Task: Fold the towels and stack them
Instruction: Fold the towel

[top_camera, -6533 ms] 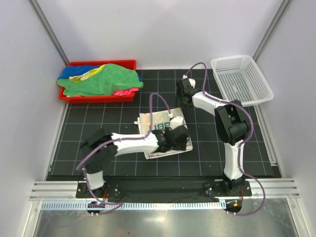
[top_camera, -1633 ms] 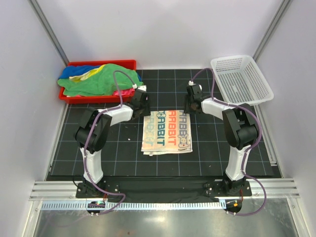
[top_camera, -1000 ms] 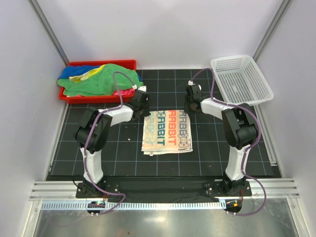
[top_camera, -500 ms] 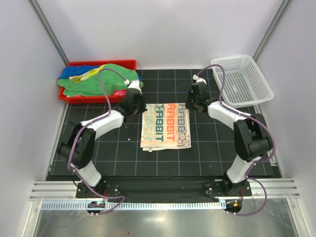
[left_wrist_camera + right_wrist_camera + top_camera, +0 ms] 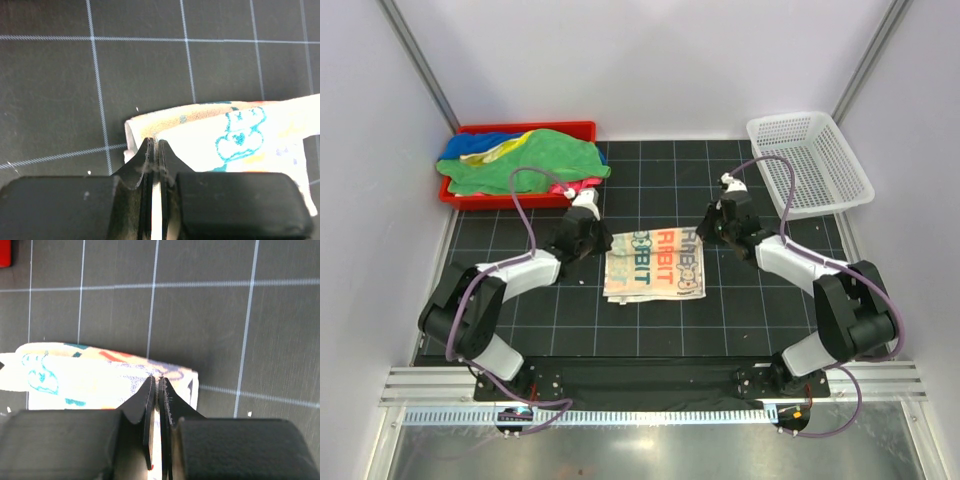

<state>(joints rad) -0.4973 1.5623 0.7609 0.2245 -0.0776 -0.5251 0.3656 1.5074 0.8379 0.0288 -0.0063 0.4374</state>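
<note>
A: Where does the printed towel (image 5: 655, 265) lie?
B: In the middle of the mat (image 5: 760, 310), with its near edge flat.
A: Grippers?
B: The left gripper (image 5: 603, 240) is pinched tight on its far-left corner, the right gripper (image 5: 706, 228) on its far-right corner.
A: Room around it?
B: Black mat shows on every side. The red tray (image 5: 520, 199) with the heaped towels (image 5: 520, 165) and the mesh basket (image 5: 810, 165) sit well apart, at the far corners.

Left gripper (image 5: 155, 146): both black fingers pressed almost together, a thin fold of the cream towel (image 5: 260, 150) pinched between the tips at its corner. The towel runs off to the right, a teal printed figure on it, its edge curled upward. Beneath lies a black mat (image 5: 50, 90) with white grid lines.
</note>
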